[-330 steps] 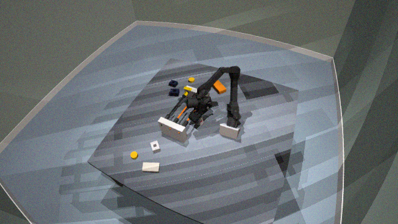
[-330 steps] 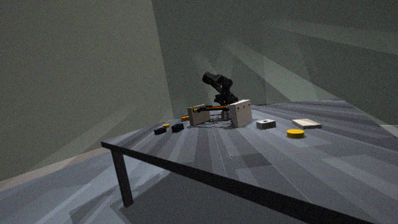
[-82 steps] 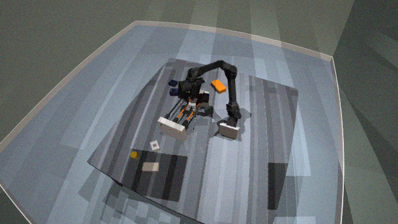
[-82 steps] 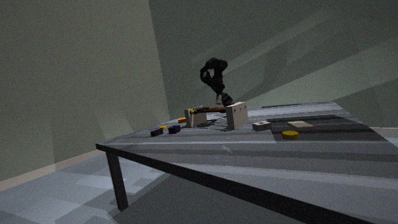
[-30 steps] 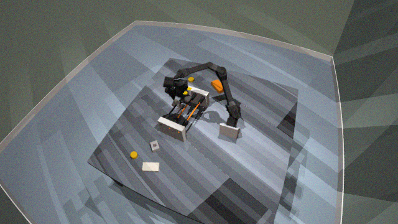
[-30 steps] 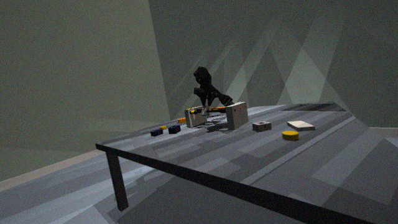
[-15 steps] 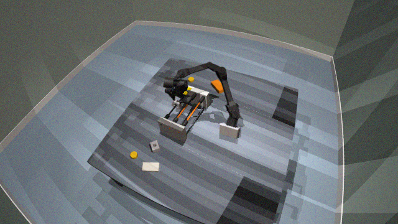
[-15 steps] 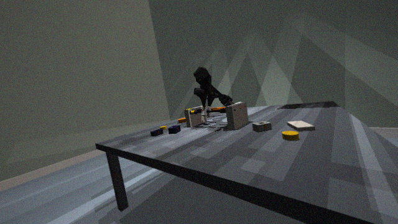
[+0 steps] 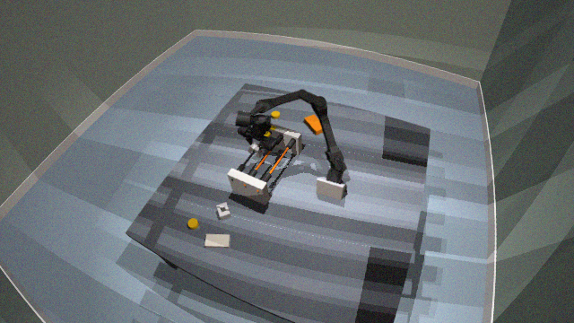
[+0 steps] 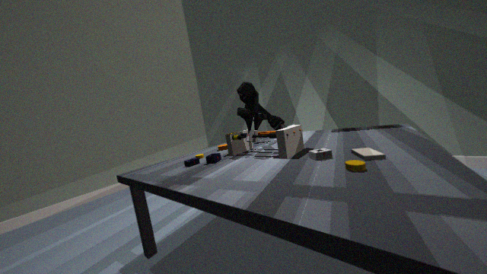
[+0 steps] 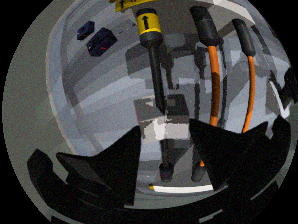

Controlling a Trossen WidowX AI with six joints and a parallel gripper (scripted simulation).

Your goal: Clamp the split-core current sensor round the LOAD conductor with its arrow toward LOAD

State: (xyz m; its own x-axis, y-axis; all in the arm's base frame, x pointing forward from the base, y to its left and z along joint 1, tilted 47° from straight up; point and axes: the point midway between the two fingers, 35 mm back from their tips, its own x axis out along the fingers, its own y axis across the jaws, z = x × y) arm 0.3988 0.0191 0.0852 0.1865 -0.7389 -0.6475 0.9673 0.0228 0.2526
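Note:
The sensor, a small white-grey block (image 11: 175, 131) (image 9: 254, 147), sits at the black conductor (image 11: 156, 75) (image 9: 247, 160), whose black line enters its top and comes out below. That conductor has a yellow sleeve with an arrow (image 11: 149, 23) beside the yellow LOAD marker (image 11: 131, 5), partly cut off in the wrist view. My gripper (image 11: 164, 125) (image 10: 253, 130) is shut on the sensor, one finger at each side. Two halves show on the sensor, but whether they are latched cannot be told. Its own arrow cannot be made out.
Two orange conductors (image 11: 215, 85) (image 11: 251, 90) run beside the black one, between white end plates (image 9: 247, 184) (image 9: 293, 140). A white block with a square hole (image 9: 223, 210) (image 10: 320, 154), a yellow disc (image 9: 193, 223) (image 10: 355, 165), a pale slab (image 9: 217, 240) and dark blocks (image 10: 213, 158) (image 10: 192, 162) lie around.

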